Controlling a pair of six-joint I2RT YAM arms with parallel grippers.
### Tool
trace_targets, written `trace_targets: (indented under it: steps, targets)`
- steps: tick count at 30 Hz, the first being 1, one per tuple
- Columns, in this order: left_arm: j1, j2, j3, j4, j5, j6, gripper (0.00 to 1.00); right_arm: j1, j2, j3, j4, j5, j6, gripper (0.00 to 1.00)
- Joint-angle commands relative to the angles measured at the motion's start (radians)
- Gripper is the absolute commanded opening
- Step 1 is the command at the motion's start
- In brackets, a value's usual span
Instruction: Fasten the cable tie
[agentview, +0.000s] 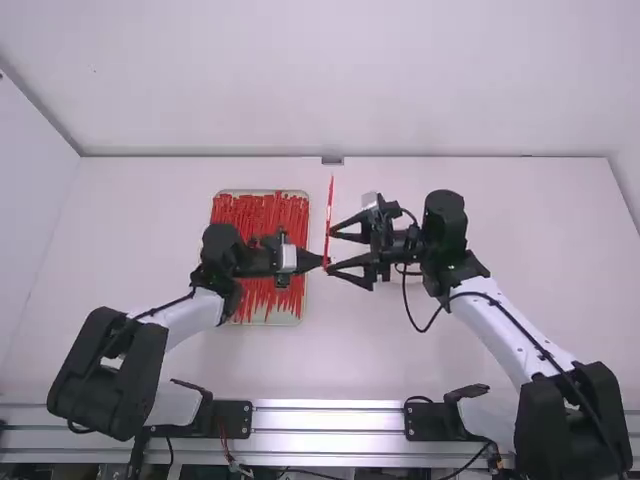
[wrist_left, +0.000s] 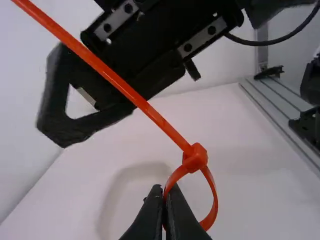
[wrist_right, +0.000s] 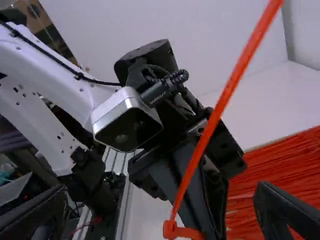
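Near the middle of the high view, the thin red-orange plastic cable tie (agentview: 328, 225) stands almost upright above the white table (agentview: 500, 200), its long straight tail pointing to the top of the frame. In the left wrist view the strap passes through its small square head (wrist_left: 195, 156), leaving a small rounded loop (wrist_left: 212, 200) beneath it. From there the tail (wrist_left: 100, 72) runs off to the upper left corner. The left gripper (agentview: 320, 263) reaches in from the left of the high view. Its black fingers (wrist_left: 156, 212) are pinched tight on one side of that loop, just below the head. The right gripper (agentview: 334, 250) faces it from the right with its jaws spread wide, one fingertip above and one below the left gripper's tip. The tie stands at their tips and neither finger presses on it. Behind the left gripper, left of centre, lies a flat beige rectangular tray (agentview: 260, 322) heaped with loose red cable ties (agentview: 255, 215).
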Motion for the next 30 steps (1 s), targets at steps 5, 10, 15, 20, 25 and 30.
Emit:
trace_targets:
  steps: [5, 10, 15, 20, 25, 30]
  targets:
    - [0.004, -0.002, 0.050, 0.003, 0.008, -0.010, 0.02, 0.018, -0.015, 0.026, 0.017, 0.025, 0.006, 0.99]
    - [-0.007, -0.002, 0.060, 0.003, 0.007, -0.010, 0.02, 0.034, -0.015, 0.026, 0.024, 0.105, 0.076, 0.91]
    - [-0.009, -0.002, 0.060, 0.023, 0.007, -0.015, 0.02, 0.031, -0.013, 0.026, 0.047, 0.121, 0.121, 0.87]
    - [-0.024, -0.002, 0.060, 0.035, -0.002, -0.041, 0.02, 0.032, -0.013, 0.026, 0.063, 0.121, 0.146, 0.80]
    - [-0.027, -0.002, 0.060, 0.039, -0.021, -0.059, 0.02, 0.053, -0.013, 0.026, 0.062, 0.121, 0.141, 0.61]
    - [-0.034, -0.002, 0.060, 0.041, -0.019, -0.067, 0.02, 0.067, -0.013, 0.026, 0.060, 0.137, 0.142, 0.00]
